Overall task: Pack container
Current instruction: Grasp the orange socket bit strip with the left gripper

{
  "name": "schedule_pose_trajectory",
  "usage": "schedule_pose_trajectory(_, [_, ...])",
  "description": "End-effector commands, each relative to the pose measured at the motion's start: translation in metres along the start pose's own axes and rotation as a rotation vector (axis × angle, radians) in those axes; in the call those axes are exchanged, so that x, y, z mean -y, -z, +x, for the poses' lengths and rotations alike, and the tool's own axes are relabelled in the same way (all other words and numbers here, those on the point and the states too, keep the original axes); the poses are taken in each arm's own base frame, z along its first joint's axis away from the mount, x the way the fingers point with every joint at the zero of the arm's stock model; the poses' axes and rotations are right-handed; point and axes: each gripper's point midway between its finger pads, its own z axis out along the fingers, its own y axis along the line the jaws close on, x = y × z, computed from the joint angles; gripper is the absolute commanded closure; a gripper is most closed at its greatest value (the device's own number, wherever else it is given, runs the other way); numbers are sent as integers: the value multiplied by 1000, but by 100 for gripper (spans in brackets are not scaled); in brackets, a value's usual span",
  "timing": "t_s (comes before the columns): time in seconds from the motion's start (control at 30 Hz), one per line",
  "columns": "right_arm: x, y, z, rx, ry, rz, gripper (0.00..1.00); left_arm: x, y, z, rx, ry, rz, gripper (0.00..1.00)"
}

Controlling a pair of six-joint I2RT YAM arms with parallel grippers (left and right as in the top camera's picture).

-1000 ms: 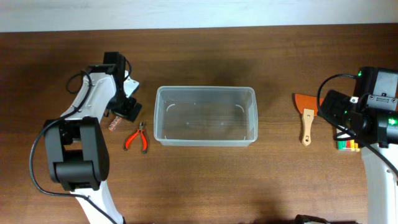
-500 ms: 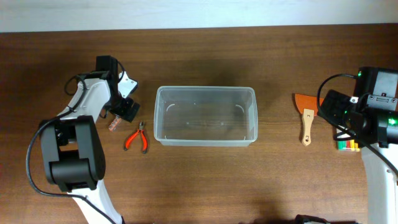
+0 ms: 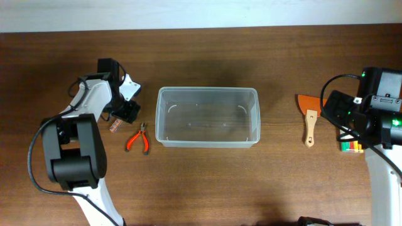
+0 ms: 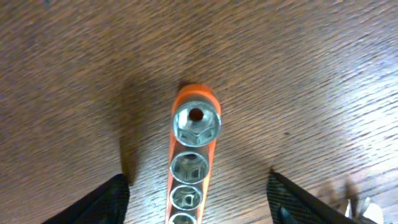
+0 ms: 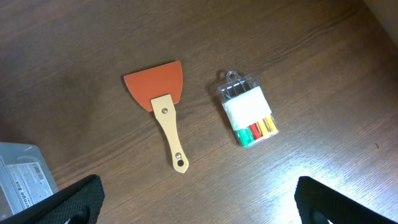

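The clear plastic container (image 3: 207, 117) stands lidless in the middle of the table; a corner of it shows in the right wrist view (image 5: 22, 177). My left gripper (image 3: 124, 112) is open, low over an orange rail of steel sockets (image 4: 191, 162), its fingers (image 4: 196, 202) on either side of the rail and apart from it. The rail's end shows in the overhead view (image 3: 114, 127). My right gripper (image 5: 196, 202) is open and empty, held above the table near a scraper (image 5: 163, 104) and a marker pack (image 5: 249, 116).
Red-handled pliers (image 3: 137, 139) lie between the socket rail and the container. The orange-bladed scraper (image 3: 309, 116) with a wooden handle lies right of the container. The marker pack (image 3: 352, 146) lies partly under the right arm.
My left gripper has moved a little toward the left and front, settling lower over the socket rail. The right arm has not moved.
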Motion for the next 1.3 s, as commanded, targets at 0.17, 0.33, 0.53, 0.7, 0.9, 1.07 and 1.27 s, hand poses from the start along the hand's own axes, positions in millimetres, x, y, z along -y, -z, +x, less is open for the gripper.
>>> schedule_pose_trajectory(0.17, [1, 3, -6, 16, -11, -2, 1, 19, -28, 16, -48, -2, 93, 33])
schedule_pose_trajectory(0.33, [1, 3, -6, 16, -12, -2, 1, 25, -32, 25, -75, -2, 108, 46])
schedule_pose_trajectory(0.53, [1, 3, -6, 16, -12, -2, 1, 27, -31, 30, -96, -2, 119, 64])
schedule_pose_trajectory(0.7, [1, 3, -6, 16, -11, -2, 1, 28, -31, 31, -100, -1, 122, 78])
schedule_pose_trajectory(0.9, [1, 3, -6, 16, -12, -2, 1, 27, -30, 30, -98, 0, 120, 98])
schedule_pose_trajectory(1.07, [1, 4, -7, 20, -12, -3, 1, 17, -14, 13, -57, 68, 90, 98])
schedule_pose_trajectory(1.27, [1, 4, -7, 21, -13, -4, 1, -7, 53, -30, 85, 68, 15, 98])
